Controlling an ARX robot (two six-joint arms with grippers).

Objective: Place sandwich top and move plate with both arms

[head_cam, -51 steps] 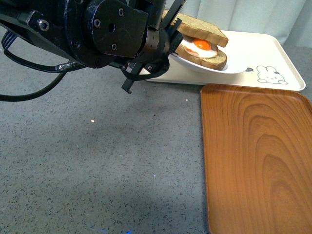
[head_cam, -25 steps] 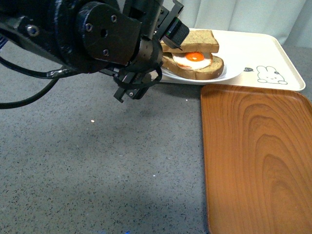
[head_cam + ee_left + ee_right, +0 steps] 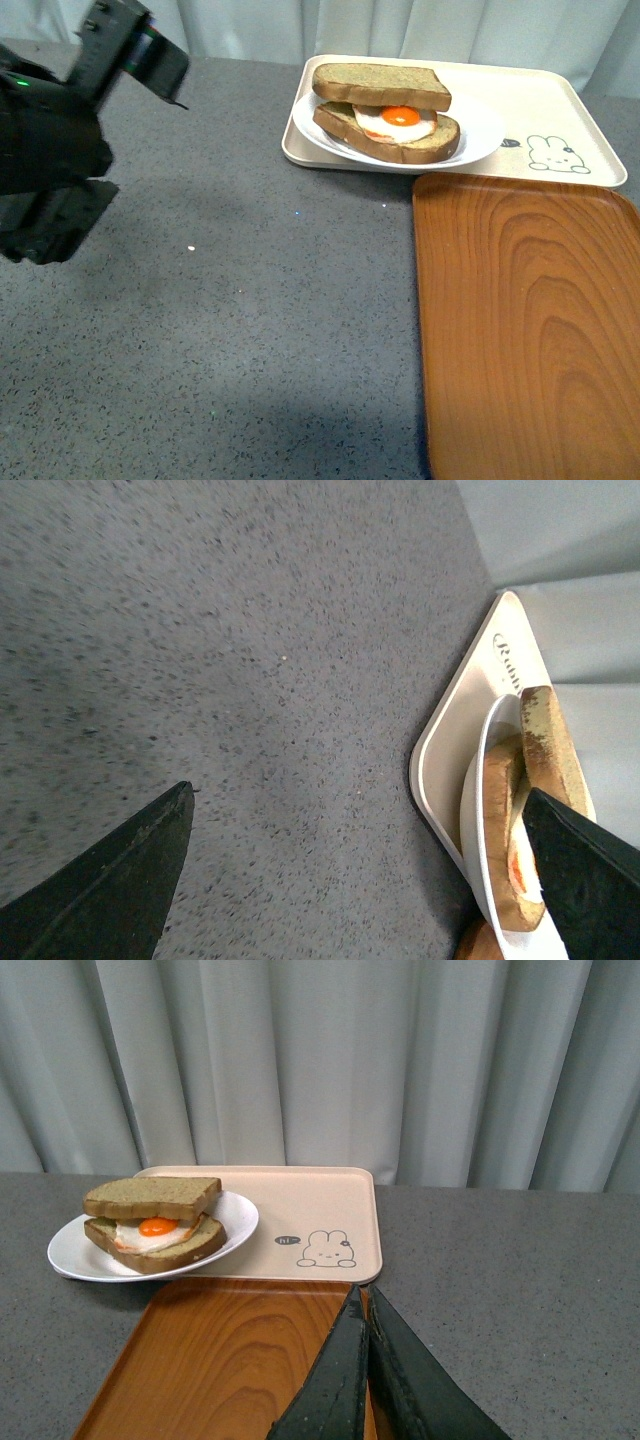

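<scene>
In the front view, the top slice [image 3: 381, 87] is lying on the egg sandwich, on the white plate [image 3: 478, 140] sitting on the rabbit tray [image 3: 540, 105]. The left arm [image 3: 60, 150] is hanging over the grey table [image 3: 250, 330], well apart.

In the left wrist view, the left gripper [image 3: 360, 865] is gaping wide, holding nothing.

In the right wrist view, the right gripper [image 3: 366, 1360] is showing its fingers pressed together, empty, above the wooden tray [image 3: 230, 1360].

sandwich top [image 3: 381, 86]: tan-brown, speckled, darker crust
lower slice [image 3: 400, 146]: same tan-brown; white fried egg, orange yolk [image 3: 401, 116]
plate [image 3: 478, 140]: glossy white
rabbit tray [image 3: 540, 105]: cream, small dark-outlined rabbit print [image 3: 558, 154]
wood tray [image 3: 530, 320]: orange-brown, darker wood-grain bands
counter [image 3: 230, 330]: dark grey, fine light specks
left arm [image 3: 60, 150]: black, small green light [image 3: 17, 82]
right hand [image 3: 368, 1385]: black
curtain [image 3: 320, 1060]: pale grey-white, vertical folds
</scene>
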